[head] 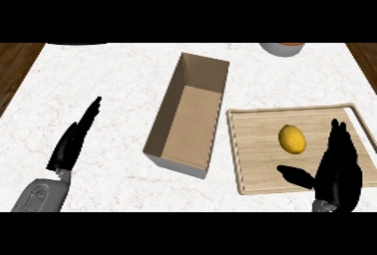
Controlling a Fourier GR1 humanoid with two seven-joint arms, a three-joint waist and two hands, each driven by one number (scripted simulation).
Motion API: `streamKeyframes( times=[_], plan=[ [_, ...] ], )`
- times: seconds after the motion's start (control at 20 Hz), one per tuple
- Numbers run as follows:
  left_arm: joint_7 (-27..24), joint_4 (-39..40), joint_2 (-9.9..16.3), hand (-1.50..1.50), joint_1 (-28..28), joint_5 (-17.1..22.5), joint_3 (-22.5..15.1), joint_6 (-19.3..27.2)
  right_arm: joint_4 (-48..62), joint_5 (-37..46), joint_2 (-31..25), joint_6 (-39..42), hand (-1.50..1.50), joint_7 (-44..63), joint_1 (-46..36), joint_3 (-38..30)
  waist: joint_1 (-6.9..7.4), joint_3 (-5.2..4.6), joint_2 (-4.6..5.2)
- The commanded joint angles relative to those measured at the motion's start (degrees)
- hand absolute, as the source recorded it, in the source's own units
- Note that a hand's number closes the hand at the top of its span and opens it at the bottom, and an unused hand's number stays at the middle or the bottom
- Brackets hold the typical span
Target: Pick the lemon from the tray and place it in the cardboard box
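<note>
- head view shows the lemon (pixel 292 139) lying on the wooden tray (pixel 254 164) at the right of the white marbled surface (pixel 110 74), a little left of the tray's middle, long axis running away from the robot.
- right robot hand (pixel 337 169) is over the tray just right of the lemon, fingers straight and spread from the thumb, holding nothing; whether a finger touches the lemon i cannot tell.
- left robot hand (pixel 72 142) rests open at the left, fingers straight, well apart from everything.
- cardboard box (pixel 185 119) stands open-topped just left of the tray, with nothing visible in it.
- judged from this, the lemon is not yet grasped and the pick is still ahead.
- the lemon looks small, light and fairly stiff, with a smooth rounded skin that could roll or slip sideways; likely best taken across its narrow middle, thumb on one side and fingers on the other.
- a bowl (pixel 282 48) sits at the far edge.
</note>
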Motion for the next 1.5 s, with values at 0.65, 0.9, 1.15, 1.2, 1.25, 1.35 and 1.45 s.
streamKeyframes(
  times=[0.65,0.9,1.15,1.2,1.25,1.35,1.45],
  plan=[
    [0.93,0.35,-5.13,0.0,-1.25,-6.18,4.71,-1.94,9.98,-5.29,-0.98,-0.02,-1.5,-3.5,-8.21,-4.34,-0.07,-0.01,0.02],
    [4.22,-5.03,-6.76,0.0,1.6,-7.54,3.02,-2.92,12.86,-5.91,-1.13,0.67,-1.5,-3.36,-11.23,-4.67,0.09,0.0,-0.02],
    [3.51,-1.72,-4.88,0.0,-2.82,-6.4,5.77,-4.74,23.81,2.65,-2.0,-7.71,1.5,-4.27,-14.73,-4.83,0.3,0.0,0.19],
    [-2.21,1.47,-5.68,0.0,-0.42,-6.65,6.15,-3.7,25.39,2.33,-2.17,-9.94,1.5,-6.74,-14.28,-4.65,0.23,-0.01,0.18],
    [2.77,-5.1,-5.92,0.0,2.53,-6.63,5.15,-4.1,21.48,2.58,-3.09,-8.23,1.5,-5.48,-14.43,-4.76,0.35,0.0,-0.01],
    [-1.62,-0.65,-4.84,0.0,1.07,-5.92,6.6,-5.31,22.96,6.01,-3.02,-12.15,1.5,-6.32,-12.5,-3.9,0.12,-0.02,0.07],
    [-2.02,0.06,-6.31,0.0,1.38,-8.01,5.6,-3.18,26.01,9.46,-1.52,-14.05,1.5,-3.81,-16.47,-3.83,0.24,-0.01,0.09]
  ],
)
